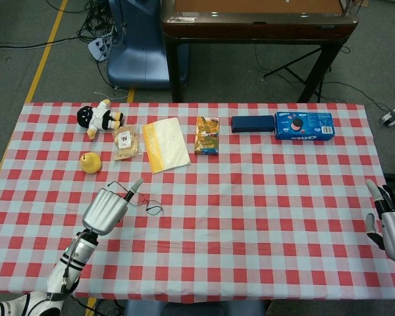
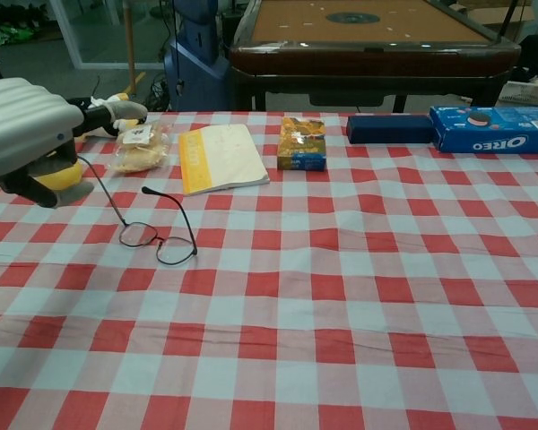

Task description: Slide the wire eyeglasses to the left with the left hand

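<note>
My left hand [image 1: 105, 209] sits above the cloth at the table's left side, fingers held together with one fingertip [image 1: 137, 185] reaching toward the glasses [image 2: 154, 230]. It grips nothing; from the chest view it looks raised clear of the frame, though the head view can't settle whether that fingertip touches a temple arm. The glasses lie unfolded on the checked tablecloth [image 1: 263, 217], lenses toward me, temples pointing back, in front of the booklet [image 1: 164, 143] and right of the yellow fruit [image 1: 90, 162]. My right hand [image 1: 390, 224] hangs off the table's right edge, fingers spread, empty. Plush toy [image 1: 99, 118], snack bag [image 1: 126, 142], box [image 1: 207, 135], dark case [image 1: 252, 123], Oreo pack [image 1: 303, 126] line the far side.
</note>
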